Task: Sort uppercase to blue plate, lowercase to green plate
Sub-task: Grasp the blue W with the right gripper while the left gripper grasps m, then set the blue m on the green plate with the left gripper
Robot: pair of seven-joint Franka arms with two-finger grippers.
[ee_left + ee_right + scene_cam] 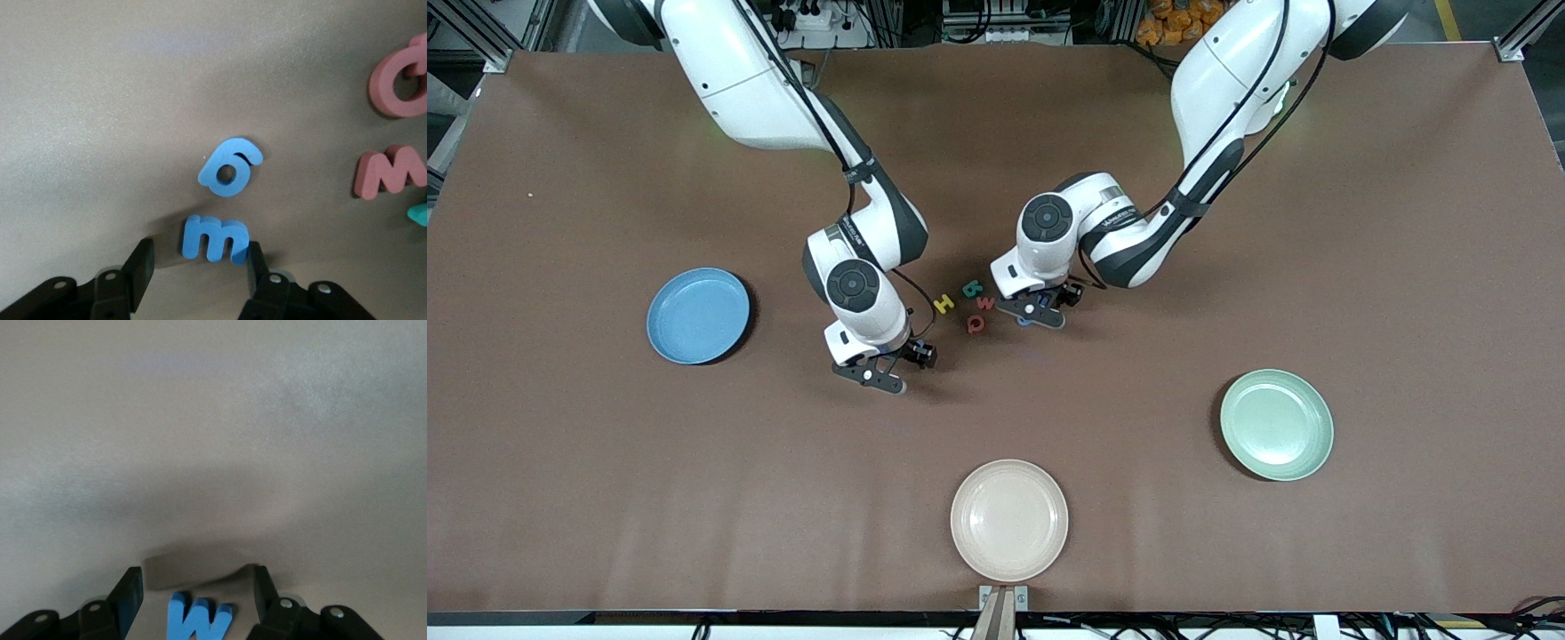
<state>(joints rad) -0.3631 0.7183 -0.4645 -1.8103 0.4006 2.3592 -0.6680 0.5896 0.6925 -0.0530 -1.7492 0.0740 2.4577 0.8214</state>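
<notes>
The beige plate (960, 524) is sitting nearest, unused. The blue plate (698, 316) is waiting empty. Beside it, the right gripper (876, 373) is straddling the blue W (198, 620), fingers half-spread. The left gripper (1040, 313) is narrowing around the blue m (215, 239), presumably destined for the green plate (1276, 425).

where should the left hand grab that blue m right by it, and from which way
Come straight down from above and pinch the blue m across its two outer edges. It lies flat on the table between the left hand's spread fingers, one finger at its edge, the other apart. Avoid nudging the rounded blue letter lying close beside it.
</notes>
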